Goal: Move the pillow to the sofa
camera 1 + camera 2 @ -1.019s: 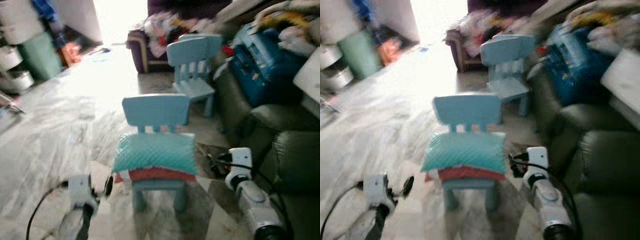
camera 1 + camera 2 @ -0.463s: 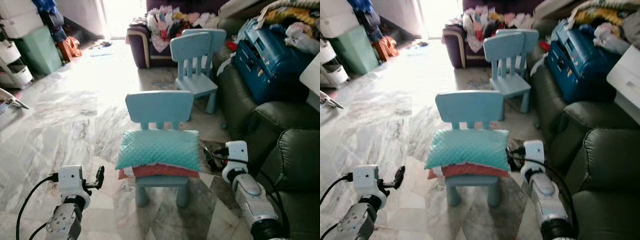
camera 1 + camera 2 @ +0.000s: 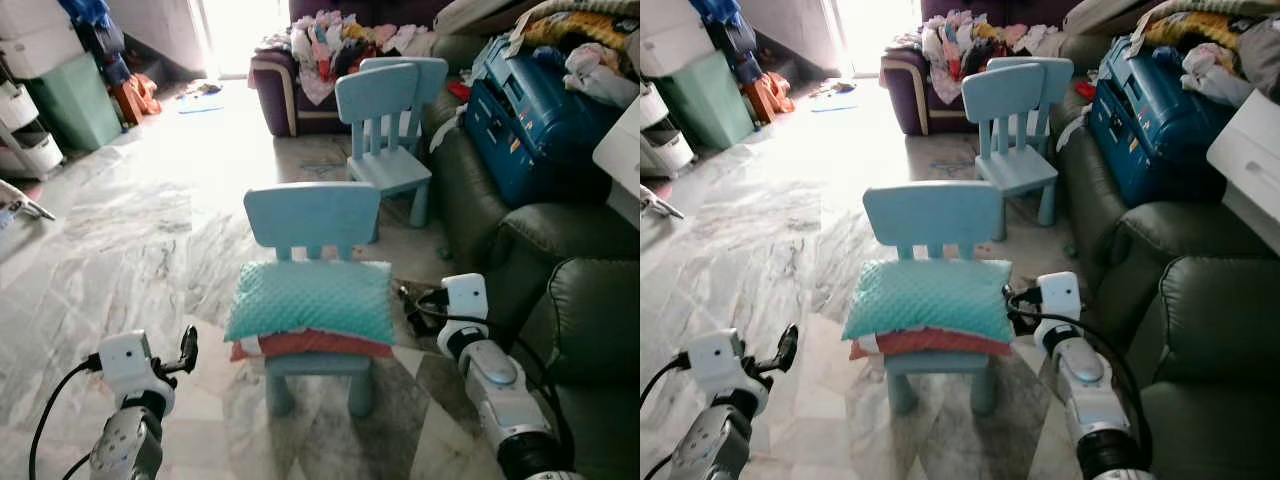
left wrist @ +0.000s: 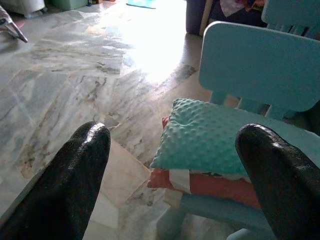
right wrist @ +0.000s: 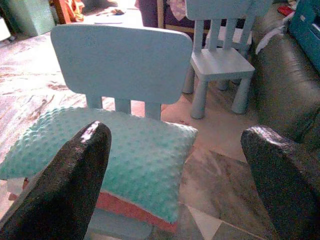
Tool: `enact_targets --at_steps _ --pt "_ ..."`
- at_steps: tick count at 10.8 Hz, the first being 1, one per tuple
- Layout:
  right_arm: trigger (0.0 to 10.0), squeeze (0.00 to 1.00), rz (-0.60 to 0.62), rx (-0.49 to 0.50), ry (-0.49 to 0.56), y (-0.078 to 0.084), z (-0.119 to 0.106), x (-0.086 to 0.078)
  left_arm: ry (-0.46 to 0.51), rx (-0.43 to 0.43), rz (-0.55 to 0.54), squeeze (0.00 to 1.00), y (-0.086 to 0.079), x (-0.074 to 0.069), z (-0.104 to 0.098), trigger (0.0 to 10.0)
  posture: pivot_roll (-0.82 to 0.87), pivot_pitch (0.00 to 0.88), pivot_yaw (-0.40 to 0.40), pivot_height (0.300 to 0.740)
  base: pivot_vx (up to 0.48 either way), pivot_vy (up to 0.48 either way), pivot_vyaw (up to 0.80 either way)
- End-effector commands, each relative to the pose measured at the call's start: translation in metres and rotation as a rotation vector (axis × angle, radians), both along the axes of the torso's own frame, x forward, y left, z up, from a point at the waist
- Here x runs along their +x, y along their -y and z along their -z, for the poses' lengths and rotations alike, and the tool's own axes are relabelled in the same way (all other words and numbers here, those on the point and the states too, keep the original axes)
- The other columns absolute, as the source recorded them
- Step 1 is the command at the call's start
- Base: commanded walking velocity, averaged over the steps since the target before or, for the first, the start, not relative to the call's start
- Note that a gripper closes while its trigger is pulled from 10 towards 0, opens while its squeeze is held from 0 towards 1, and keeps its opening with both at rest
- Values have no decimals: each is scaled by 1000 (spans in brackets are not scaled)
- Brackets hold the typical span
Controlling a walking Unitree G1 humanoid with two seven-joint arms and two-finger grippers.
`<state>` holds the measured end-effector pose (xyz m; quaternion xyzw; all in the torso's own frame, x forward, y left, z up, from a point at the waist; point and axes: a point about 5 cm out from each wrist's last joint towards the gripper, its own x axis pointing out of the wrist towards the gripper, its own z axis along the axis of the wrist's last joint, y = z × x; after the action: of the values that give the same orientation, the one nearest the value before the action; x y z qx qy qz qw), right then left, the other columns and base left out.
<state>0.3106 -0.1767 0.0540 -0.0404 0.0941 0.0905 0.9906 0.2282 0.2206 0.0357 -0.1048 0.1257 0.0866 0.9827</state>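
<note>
- Your teal pillow (image 3: 312, 301) is lying on the seat of the small blue chair (image 3: 313, 217) (on top of a red cushion (image 3: 318, 346)).
- Your left hand (image 3: 187, 350) is hovering well above the marble floor (image 3: 120, 250), to the chair's left, fingers (image 4: 75, 170) spread apart, gripping nothing.
- Your right hand (image 3: 1012, 300) is waiting just beside the pillow's right edge, fingers (image 5: 75, 175) apart too.
- The dark green sofa (image 3: 560, 300) is sitting to your right.
</note>
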Motion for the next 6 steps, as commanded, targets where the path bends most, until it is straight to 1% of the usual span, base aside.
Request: enact_targets --at_steps 1,6 --pt "10000 0 -29 -7 35 -6 -6 2 10 0 -29 0 -5 -2 -2 10000 -114 0 48 740 428 0 0" --pt "10000 0 -41 -16 43 -7 -8 4 4 -13 -31 0 -3 -3 1 10000 -118 0 45 740 439 0 0"
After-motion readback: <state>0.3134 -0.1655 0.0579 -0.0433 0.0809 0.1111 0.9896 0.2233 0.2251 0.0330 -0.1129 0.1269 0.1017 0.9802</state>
